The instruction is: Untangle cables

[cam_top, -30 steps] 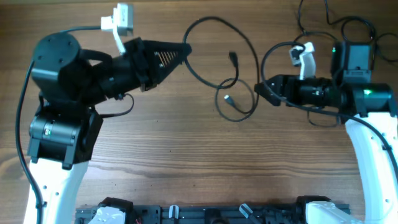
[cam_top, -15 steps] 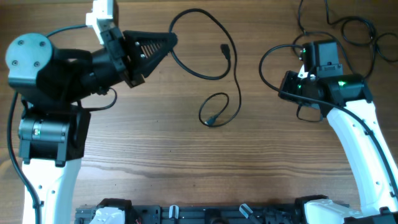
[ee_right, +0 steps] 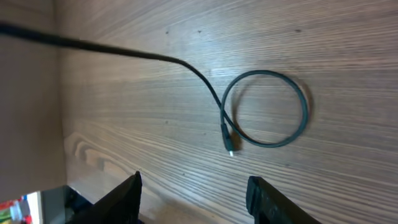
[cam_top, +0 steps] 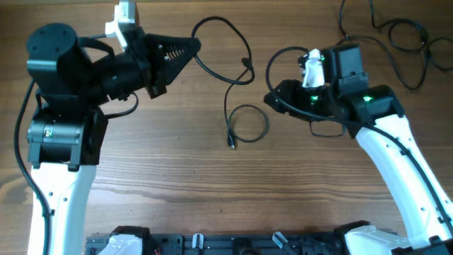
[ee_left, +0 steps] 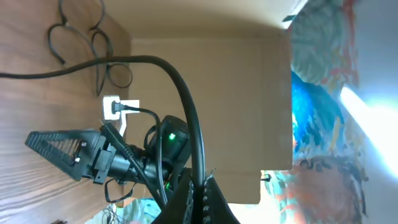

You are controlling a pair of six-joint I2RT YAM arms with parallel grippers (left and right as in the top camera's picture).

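Your left fingers [cam_top: 175,55] are pressed together, pinching a black cable [ee_right: 265,72] at their tip. Your right fingers [ee_right: 127,198] stand spread with nothing between them. From the left fingers the cable arcs across the tabletop [cam_top: 177,170] and ends in a flat loop mid-table, near the right fingers but apart from them.

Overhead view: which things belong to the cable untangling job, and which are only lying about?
Job: cable, with one loop on the table; left gripper, shut on it; right gripper, open and empty.
Lying about: wires at the table's far right corner.
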